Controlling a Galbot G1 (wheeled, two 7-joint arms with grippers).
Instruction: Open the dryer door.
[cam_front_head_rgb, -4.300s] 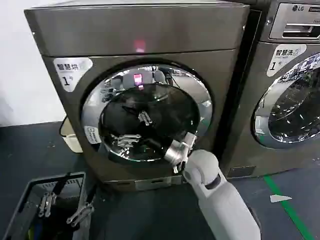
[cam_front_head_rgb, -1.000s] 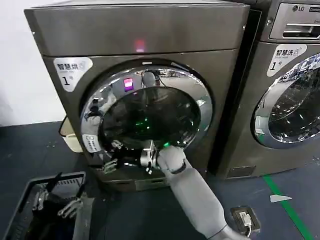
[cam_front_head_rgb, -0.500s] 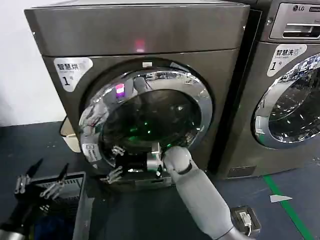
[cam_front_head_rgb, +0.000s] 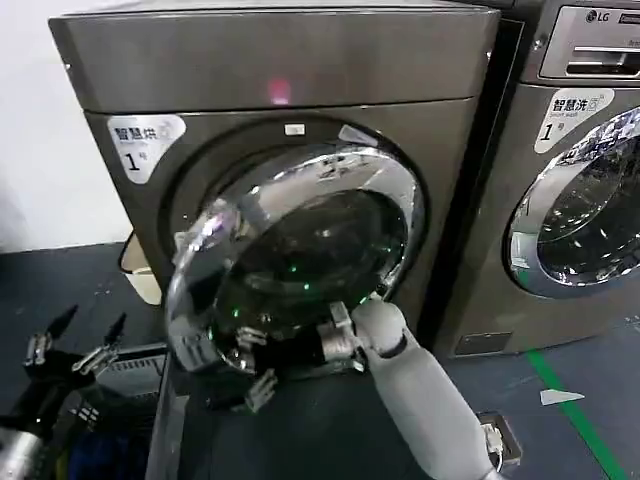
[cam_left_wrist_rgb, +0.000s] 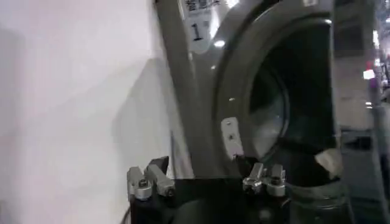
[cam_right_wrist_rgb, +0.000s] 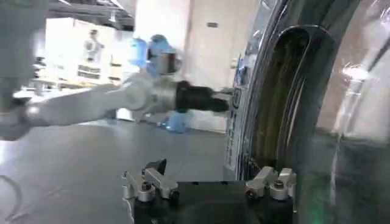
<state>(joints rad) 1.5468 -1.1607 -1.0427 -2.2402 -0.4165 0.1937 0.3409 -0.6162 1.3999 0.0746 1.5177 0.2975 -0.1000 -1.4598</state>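
The dryer door (cam_front_head_rgb: 290, 260), its wide chrome rim catching reflections around a dark tinted window, stands partly swung out from the front of the dark bronze-grey machine (cam_front_head_rgb: 280, 60), leaving a dark crescent of the opening visible along its upper left edge. The door's left side leans forward toward the camera while its right side stays near the machine's face. The right gripper (cam_front_head_rgb: 262, 385) reaches in from the lower right on its grey arm and sits at the door's lower rim, just below the glass; its fingers stand apart, and from the head view it appears to press against the rim rather than clamp it, though the contact is hard to make out. In the right wrist view, the two fingertips (cam_right_wrist_rgb: 149, 182) are spread, with the chrome rim (cam_right_wrist_rgb: 286, 91) rising just beyond them. The left gripper (cam_front_head_rgb: 70, 345) hovers low at the far left, well apart from the door, above a dark basket (cam_front_head_rgb: 135, 375) on the floor, its fingers open and holding nothing. The left wrist view looks past its spread fingertips (cam_left_wrist_rgb: 146, 181) toward the machine's dark drum opening (cam_left_wrist_rgb: 274, 103). A lighter LG-branded machine (cam_front_head_rgb: 580, 150) stands beside the dryer on the right.
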